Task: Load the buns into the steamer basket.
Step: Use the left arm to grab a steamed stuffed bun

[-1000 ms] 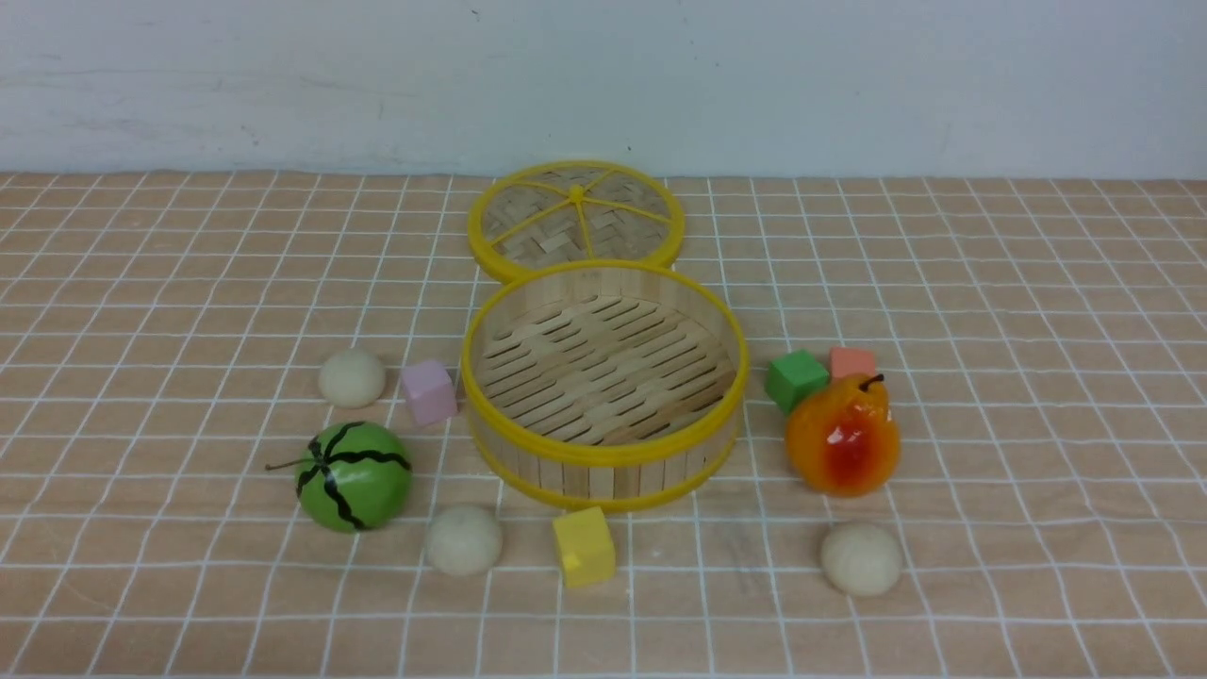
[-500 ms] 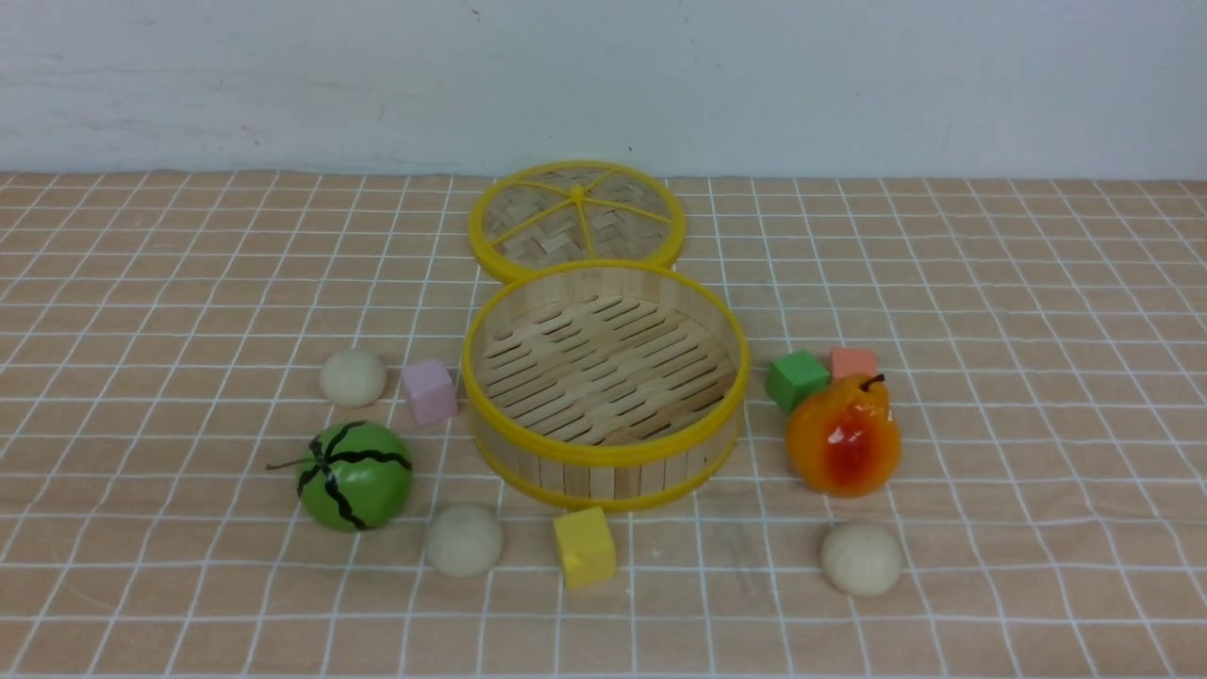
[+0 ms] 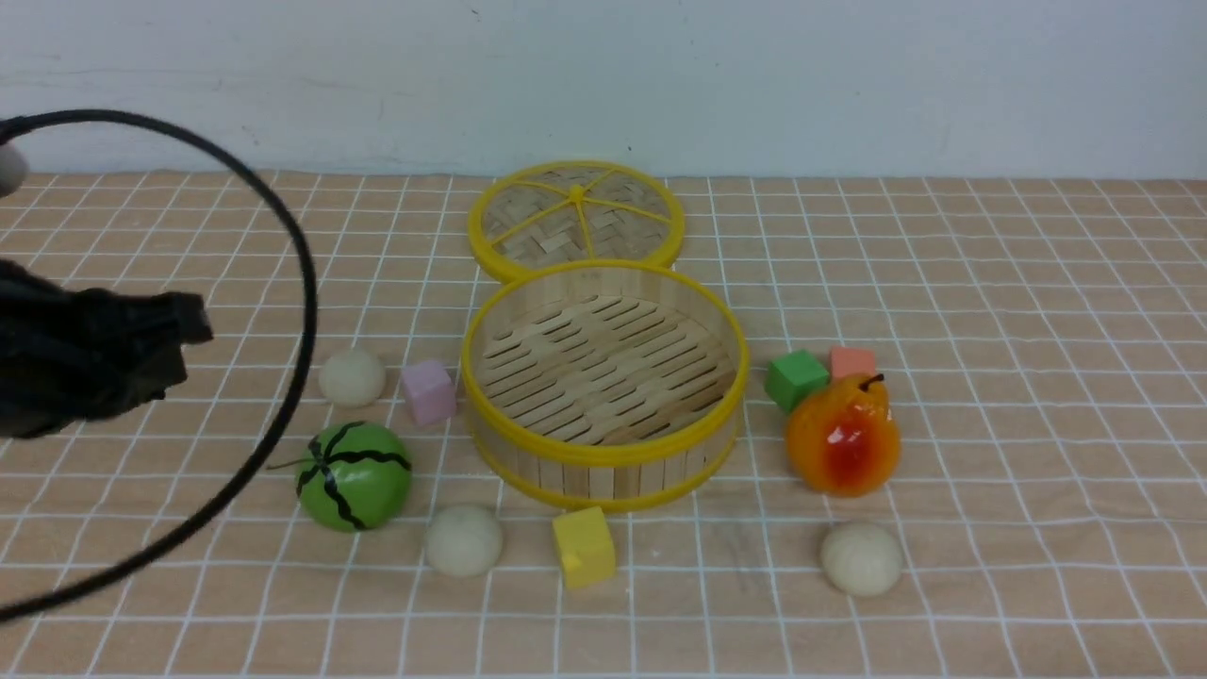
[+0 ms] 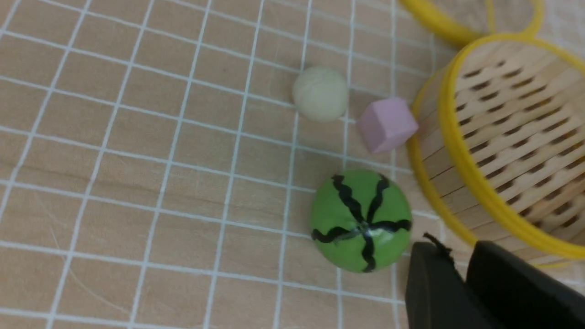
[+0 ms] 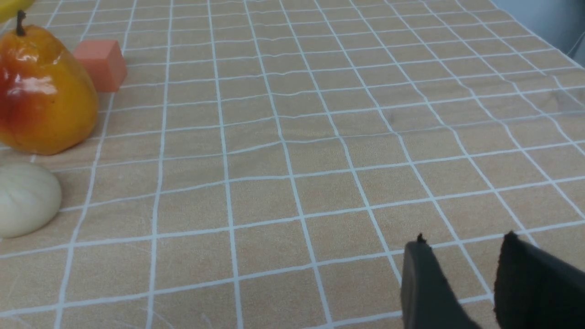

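Buns sit on the worktop (image 3: 1037, 283), all three outside the steamer basket (image 3: 603, 471): small, smooth, cream-white balls with a matt skin. Nearest are two of them, one (image 3: 463, 539) just left of a yellow cube (image 3: 584, 546) and one (image 3: 860, 558) in front of the orange-red pear (image 3: 842, 438). A green striped melon (image 3: 355, 474) lies left of the basket, and beyond it the third bun (image 3: 352, 377) rests beside a pink cube (image 3: 429, 391) that touches or nearly touches the basket wall. The basket stands in the middle, round, with pale upright slats, yellow rims and a bare slatted floor. Green (image 3: 795, 379) and salmon (image 3: 851, 361) cubes sit behind the pear. A flat woven lid (image 3: 575, 219) lies behind the basket.

The left claw (image 4: 457, 251) hovers near the melon, its jaws narrow with only a slit between them, gripping nothing. The right claw (image 5: 465, 246) hangs over bare cloth, jaws apart and empty.

A peach cloth with a white grid covers the worktop, slightly rippled. A plain pale wall (image 3: 603, 75) closes the back.
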Available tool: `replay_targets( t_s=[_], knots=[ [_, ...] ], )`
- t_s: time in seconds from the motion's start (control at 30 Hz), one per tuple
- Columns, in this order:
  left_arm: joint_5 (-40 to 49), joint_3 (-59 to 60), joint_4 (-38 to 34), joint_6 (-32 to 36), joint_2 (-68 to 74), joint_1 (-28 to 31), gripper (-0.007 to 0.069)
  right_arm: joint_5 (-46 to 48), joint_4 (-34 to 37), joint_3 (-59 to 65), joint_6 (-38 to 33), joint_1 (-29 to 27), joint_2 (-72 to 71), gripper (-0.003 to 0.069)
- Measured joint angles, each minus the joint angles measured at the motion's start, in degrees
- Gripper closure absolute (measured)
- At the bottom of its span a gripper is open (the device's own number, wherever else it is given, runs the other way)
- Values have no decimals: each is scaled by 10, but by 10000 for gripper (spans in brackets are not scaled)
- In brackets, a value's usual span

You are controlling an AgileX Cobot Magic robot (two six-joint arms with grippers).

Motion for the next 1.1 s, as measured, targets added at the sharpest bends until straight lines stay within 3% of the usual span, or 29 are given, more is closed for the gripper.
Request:
replay_targets(
  t_s=[0.2, 0.43, 1.1],
  knots=[
    [57, -126, 4, 41, 155, 0, 491, 0, 0, 0, 0, 0, 0, 418],
    [52, -256, -6, 74, 309, 0, 478, 0, 0, 0, 0, 0, 0, 418],
    [-30, -336, 23, 118, 493, 0, 414, 0, 0, 0, 0, 0, 0, 418]
  ],
)
